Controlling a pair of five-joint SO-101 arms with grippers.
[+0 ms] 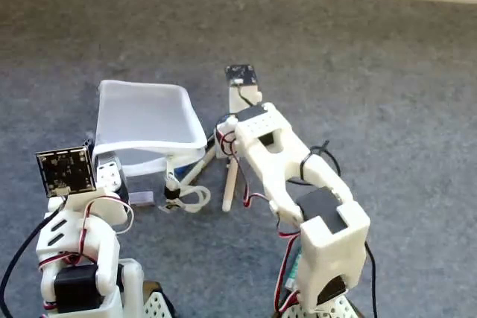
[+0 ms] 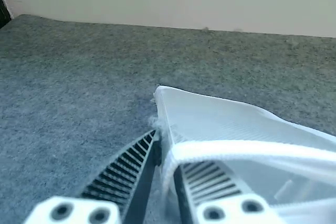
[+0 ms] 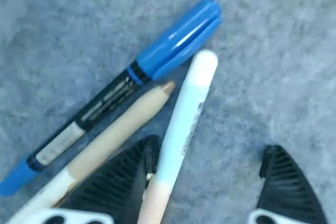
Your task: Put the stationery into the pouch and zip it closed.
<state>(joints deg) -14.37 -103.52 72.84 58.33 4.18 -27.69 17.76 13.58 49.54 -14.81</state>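
I see the carpet (image 2: 68, 77) as rough, matt grey cloth. The pouch (image 2: 236, 124) looks like thin, translucent white plastic with a fine weave. The marker (image 3: 178, 40) is glossy blue plastic, the pen (image 3: 186, 114) is smooth white plastic, and the pencil (image 3: 126, 121) is matt and wood-like. The right gripper (image 3: 210, 149) has black, ribbed, matt plastic fingers (image 3: 113, 182).

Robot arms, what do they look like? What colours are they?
The left arm and right arm are blocky white plastic with black motors and thin red, white and black wires looping between joints. Each wrist carries a small black camera board. The gripper fingers are black with ribbed pads.
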